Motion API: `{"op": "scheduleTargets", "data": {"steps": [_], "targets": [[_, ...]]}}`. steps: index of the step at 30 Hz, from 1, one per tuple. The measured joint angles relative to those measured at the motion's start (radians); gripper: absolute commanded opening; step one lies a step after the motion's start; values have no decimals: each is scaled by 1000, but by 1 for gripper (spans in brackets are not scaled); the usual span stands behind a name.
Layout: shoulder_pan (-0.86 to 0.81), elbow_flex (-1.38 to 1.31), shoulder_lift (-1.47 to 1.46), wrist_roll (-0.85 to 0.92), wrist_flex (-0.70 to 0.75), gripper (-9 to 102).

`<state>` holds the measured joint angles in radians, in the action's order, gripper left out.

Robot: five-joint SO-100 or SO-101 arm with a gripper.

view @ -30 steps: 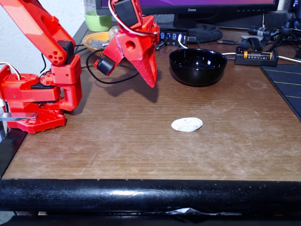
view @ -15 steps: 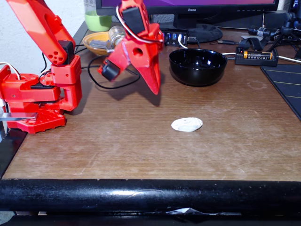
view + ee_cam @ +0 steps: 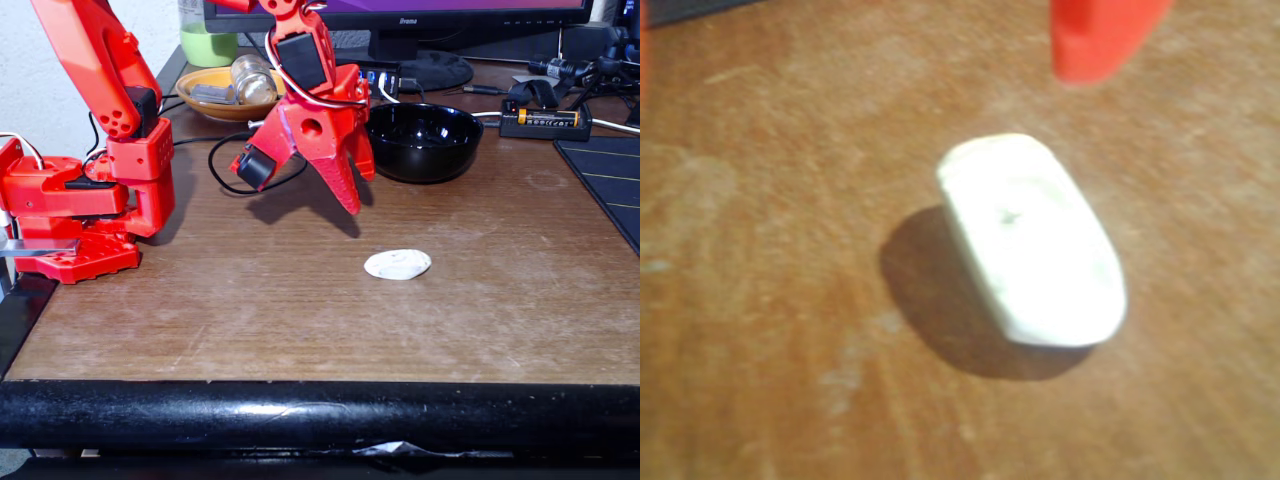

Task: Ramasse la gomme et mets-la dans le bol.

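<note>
The gripper point(image 3: 355, 195) hangs in the air in the fixed view, tips pointing down at the table point(image 3: 200, 320); its jaws look slightly parted with nothing between them, so it is empty. It sits above the table's middle, up and to the left of the eraser point(image 3: 398, 264), well clear of it. The eraser lies flat near the centre of the table, nearer the front edge than the bowl point(image 3: 421, 141), which stands toward the back edge. In the wrist view the eraser point(image 3: 1032, 238) lies flat on the wood, with one red fingertip point(image 3: 1102, 38) at the top edge, above and apart from it. I judge this to be the approach, before any grasp. Next the gripper must descend, straddle the eraser's narrow width, and close low against the table.
</note>
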<state>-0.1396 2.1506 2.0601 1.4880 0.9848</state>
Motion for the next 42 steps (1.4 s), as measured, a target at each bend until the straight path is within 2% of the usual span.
{"op": "scheduleTargets", "data": {"steps": [5,11,18,42], "targets": [[-5,-34,-37,5,15,32],[-60,-34,-97,11,-55,32],[-78,-48,-169,11,-74,31],[-81,-51,-341,11,-216,30]]}}
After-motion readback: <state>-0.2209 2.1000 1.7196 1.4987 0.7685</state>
